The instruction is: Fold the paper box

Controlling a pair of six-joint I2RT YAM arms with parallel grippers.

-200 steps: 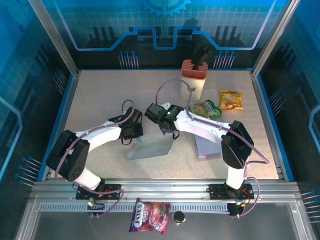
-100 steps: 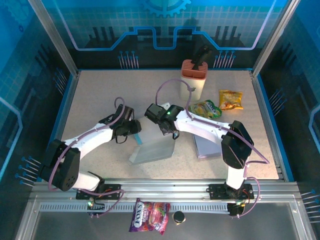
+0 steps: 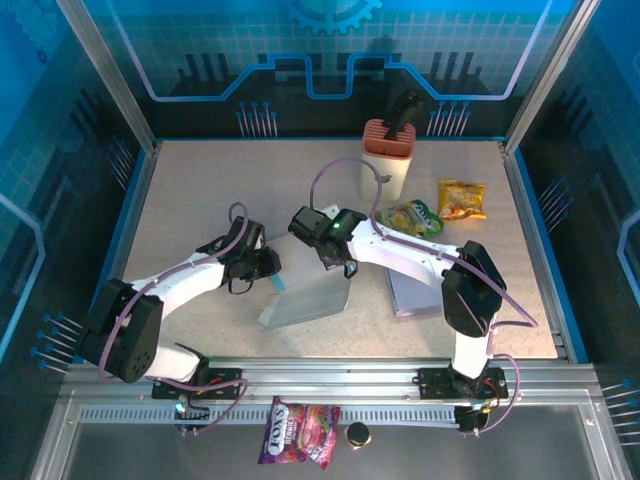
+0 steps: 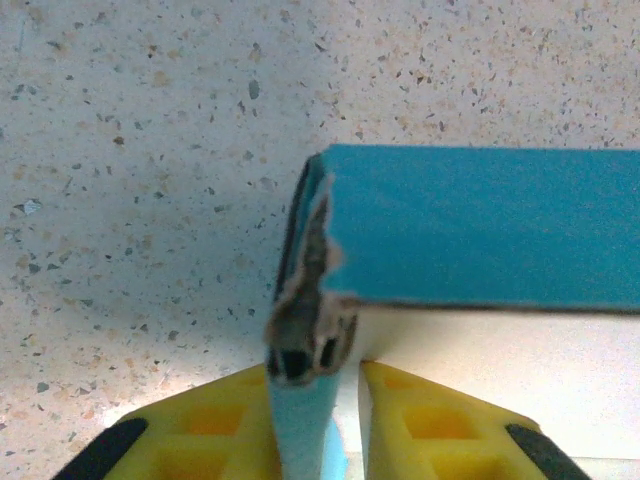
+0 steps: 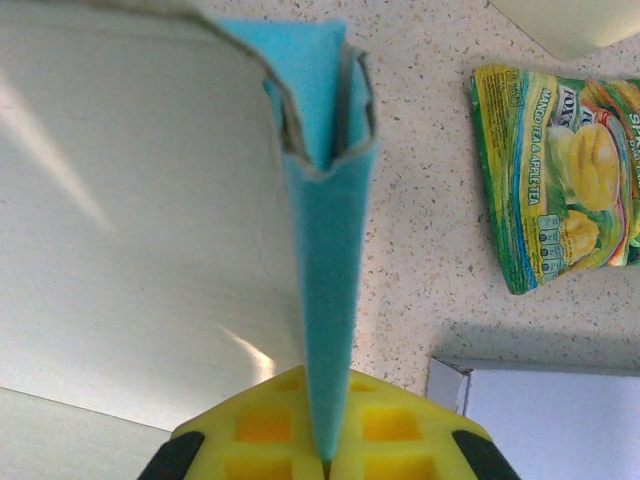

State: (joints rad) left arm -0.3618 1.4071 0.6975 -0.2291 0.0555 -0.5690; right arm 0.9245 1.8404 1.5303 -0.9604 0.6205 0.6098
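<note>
Paper box [image 3: 308,302], blue outside and white inside, lies half-formed on the speckled table [image 3: 200,200], between the two arms and toward the near edge. At its left corner is the left gripper [image 3: 268,270]. In the left wrist view its yellow fingers [image 4: 215,425] are drawn close around an upright blue flap, with the frayed corner just above them and a slim gap on one side. At the box's far right corner, the right gripper [image 3: 343,268] has its jaws pinched tight on a thin blue wall seen edge-on. A green snack packet [image 5: 560,170] and a flat white box [image 5: 540,420] lie nearby on the right.
</note>
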